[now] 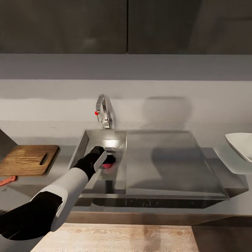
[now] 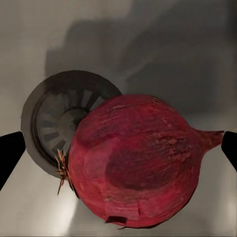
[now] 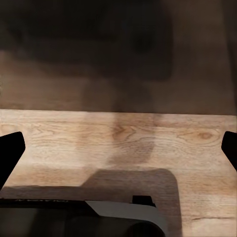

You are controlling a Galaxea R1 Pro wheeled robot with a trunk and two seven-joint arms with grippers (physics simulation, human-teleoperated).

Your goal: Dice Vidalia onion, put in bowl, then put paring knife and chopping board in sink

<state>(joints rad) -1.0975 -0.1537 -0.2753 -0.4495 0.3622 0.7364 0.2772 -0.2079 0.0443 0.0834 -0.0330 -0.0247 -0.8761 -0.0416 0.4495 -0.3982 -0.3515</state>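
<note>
At far left the knife (image 1: pixel 7 180) lies on the countertop (image 1: pixel 231 182), touching the board (image 1: pixel 28 160). The left gripper (image 1: pixel 109 158) reaches down into the sink (image 1: pixel 157 157); its fingers (image 2: pixel 10 153) are spread wide on either side of the onion (image 2: pixel 136 160), which rests beside the drain (image 2: pixel 54 123). The bowl (image 1: pixel 241 148) stands at far right. The right gripper (image 3: pixel 118 148) is wide open over the plank floor (image 3: pixel 118 133).

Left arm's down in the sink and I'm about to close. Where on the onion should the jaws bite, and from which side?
Grip the Vidalia onion across its round middle, coming straight down from above as the left gripper now hangs. It lies on its side on the sink floor beside the drain, so avoid the tapered stem tip and the root tuft. The jaws stand open on either side.
</note>
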